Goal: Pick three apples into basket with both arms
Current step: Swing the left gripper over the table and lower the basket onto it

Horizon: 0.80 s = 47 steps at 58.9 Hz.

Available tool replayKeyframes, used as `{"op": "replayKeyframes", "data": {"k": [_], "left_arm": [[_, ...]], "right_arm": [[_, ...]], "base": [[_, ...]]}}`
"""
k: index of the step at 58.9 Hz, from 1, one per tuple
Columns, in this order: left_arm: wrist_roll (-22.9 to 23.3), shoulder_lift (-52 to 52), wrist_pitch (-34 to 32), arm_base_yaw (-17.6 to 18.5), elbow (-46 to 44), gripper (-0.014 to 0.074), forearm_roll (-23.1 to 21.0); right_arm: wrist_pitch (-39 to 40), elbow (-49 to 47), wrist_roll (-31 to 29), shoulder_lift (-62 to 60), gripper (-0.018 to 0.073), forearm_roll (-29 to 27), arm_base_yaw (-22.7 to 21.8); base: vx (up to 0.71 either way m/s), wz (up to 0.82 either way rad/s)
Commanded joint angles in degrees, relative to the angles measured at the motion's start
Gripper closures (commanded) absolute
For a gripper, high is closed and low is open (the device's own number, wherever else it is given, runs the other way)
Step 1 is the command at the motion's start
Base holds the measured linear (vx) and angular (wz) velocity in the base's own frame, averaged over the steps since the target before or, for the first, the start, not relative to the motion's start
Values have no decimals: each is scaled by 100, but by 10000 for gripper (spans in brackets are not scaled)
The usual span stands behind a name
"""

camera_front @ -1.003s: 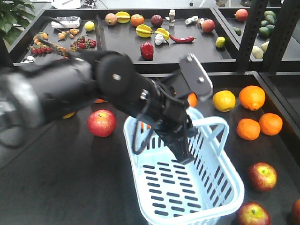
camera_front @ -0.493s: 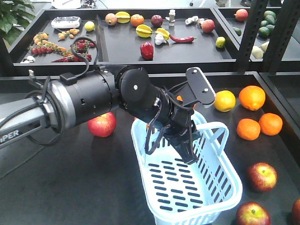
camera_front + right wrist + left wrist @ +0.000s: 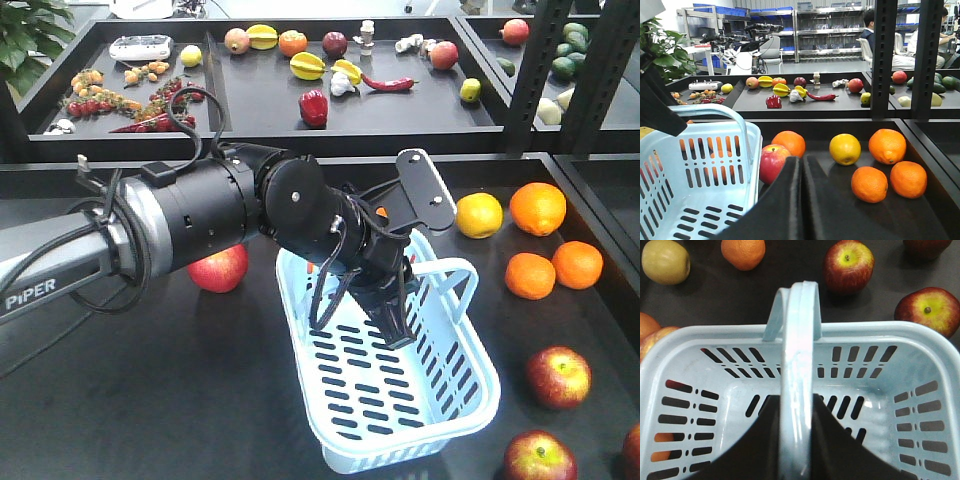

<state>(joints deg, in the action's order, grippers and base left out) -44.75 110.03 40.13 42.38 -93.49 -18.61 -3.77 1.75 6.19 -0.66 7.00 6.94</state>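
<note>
Black left pincer (image 3: pixel 392 322) clamped on basket handle (image 3: pixel 799 365); right pincer (image 3: pixel 802 164) closed.

The basket (image 3: pixel 380 455) is glossy plastic — the apples (image 3: pixel 558 376) smooth-skinned, the tabletop (image 3: pixel 150 400) matt black

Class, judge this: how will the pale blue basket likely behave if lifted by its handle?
Probably light: the basket is thin slotted plastic and empty. It may swing or tilt, since the left gripper grips only one handle. Its walls likely flex somewhat.

One basket (image 3: pixel 865 329), three dark red apples (image 3: pixel 558 376) (image 3: pixel 540 458) (image 3: pixel 633 450), at least two brighter apples (image 3: pixel 218 268), at least four oranges (image 3: pixel 790 142) (image 3: pixel 887 146) (image 3: pixel 869 183) (image 3: pixel 908 179)
</note>
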Motion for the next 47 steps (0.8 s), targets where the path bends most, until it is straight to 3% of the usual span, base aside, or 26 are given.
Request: {"op": "replayKeyframes", "data": {"k": [1,15,27,36,47], "left_arm": [[73,-346,-385,-9,-224,602,-122],[79,-346,-385,-9,-224,599,-122],[233,-346,-446,-9,-224,531,-122],[644,-346,-565,-28,-224,401,-116],[679,-346,-513,-188,-224,211,28]], "right_arm": [[410,51,-46,-67,564,42,-27],[410,51,-46,-67,564,42,-27],[410,51,-46,-67,564,42,-27],[410,51,-46,-67,564,42,-27],[410,51,-46,-67,564,42,-27]], "base": [[0,0],[0,0],[0,0],[0,0],[0,0]]}}
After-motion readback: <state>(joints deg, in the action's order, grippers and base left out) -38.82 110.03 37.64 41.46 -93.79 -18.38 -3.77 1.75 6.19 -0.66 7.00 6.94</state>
